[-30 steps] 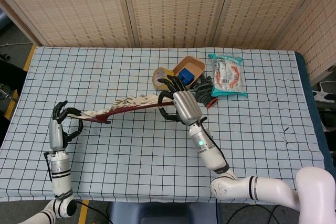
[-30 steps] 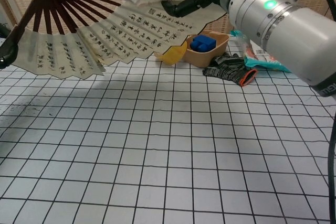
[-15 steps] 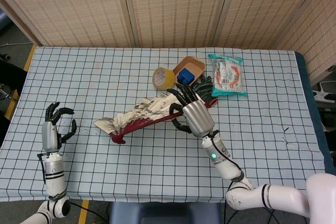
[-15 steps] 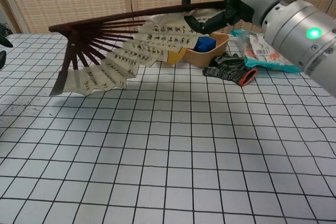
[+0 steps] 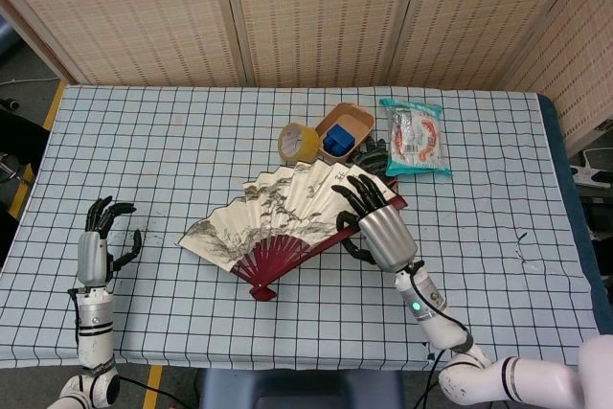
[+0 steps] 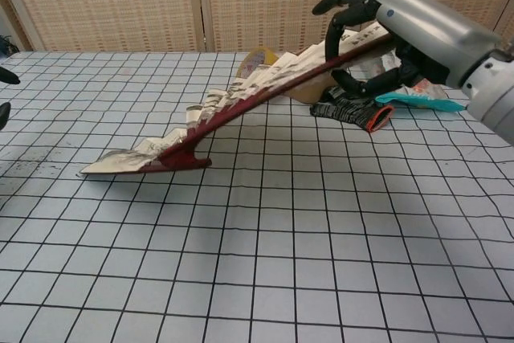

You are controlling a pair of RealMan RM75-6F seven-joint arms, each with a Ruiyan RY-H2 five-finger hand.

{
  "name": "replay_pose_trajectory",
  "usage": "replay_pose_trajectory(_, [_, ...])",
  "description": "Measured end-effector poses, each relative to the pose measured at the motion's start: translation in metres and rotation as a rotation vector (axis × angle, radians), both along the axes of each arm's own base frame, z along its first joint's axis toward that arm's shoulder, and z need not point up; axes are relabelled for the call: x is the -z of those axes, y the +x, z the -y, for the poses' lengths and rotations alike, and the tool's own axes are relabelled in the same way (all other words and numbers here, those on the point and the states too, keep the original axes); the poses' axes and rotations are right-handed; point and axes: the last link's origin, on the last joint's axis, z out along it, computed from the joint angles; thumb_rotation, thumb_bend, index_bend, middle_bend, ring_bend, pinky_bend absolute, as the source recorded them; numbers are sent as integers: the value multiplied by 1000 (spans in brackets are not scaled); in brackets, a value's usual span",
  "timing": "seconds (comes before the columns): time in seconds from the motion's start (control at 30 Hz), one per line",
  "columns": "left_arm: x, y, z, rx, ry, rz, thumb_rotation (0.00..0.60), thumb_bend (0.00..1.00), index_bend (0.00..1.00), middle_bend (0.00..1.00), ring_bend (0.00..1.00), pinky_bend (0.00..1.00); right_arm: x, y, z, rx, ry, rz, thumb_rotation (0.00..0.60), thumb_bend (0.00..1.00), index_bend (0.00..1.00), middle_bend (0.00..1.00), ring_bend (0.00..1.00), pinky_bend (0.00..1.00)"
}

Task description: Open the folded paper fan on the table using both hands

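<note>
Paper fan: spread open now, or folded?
Spread open. The paper fan shows fanned pleats and splayed ribs in the head view; the right hand holds one edge.

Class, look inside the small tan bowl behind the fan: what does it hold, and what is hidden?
The bowl holds a blue block. In the chest view the open fan covers the bowl, so its floor under the block cannot be seen.

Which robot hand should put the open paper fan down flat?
Probably the right hand. It holds the spread paper fan with dark red ribs by its raised end, while the pivot end is above the checked tablecloth. The left hand is empty, apart near the table's edge.
</note>
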Motion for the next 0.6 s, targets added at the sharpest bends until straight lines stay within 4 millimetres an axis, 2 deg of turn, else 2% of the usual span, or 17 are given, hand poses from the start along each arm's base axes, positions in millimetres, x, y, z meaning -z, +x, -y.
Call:
replay_pose_trajectory(0.03, [0,-1,1,6,-14,-8,600,455,157,155,43,70,2,-9,-6,6,9,-31,600,465,64,13,0,0])
replay_pose_trajectory(0.1, [1,-3,4,19,-34,-16,600,455,107,131,28,72,7,-32,-21,34,34,-112,600,405,2,0,0,0])
replay_pose_trajectory(0.27, [-6,-9,13,46,-60,-8,600,454,48,96,8,75,2,-81,-51,116,72,-276,600,280,0,0,0,0])
replay_pose_trajectory(0.43, [-10,-12,22,67,-97,5,600,453,6,26,0,76,-3,-100,-60,160,106,-362,600,186,0,0,0,0])
replay_pose_trajectory(0.6, [-16,-9,28,94,-127,8,600,452,0,0,0,76,-9,-113,-66,201,166,-448,600,145,0,0,0,0])
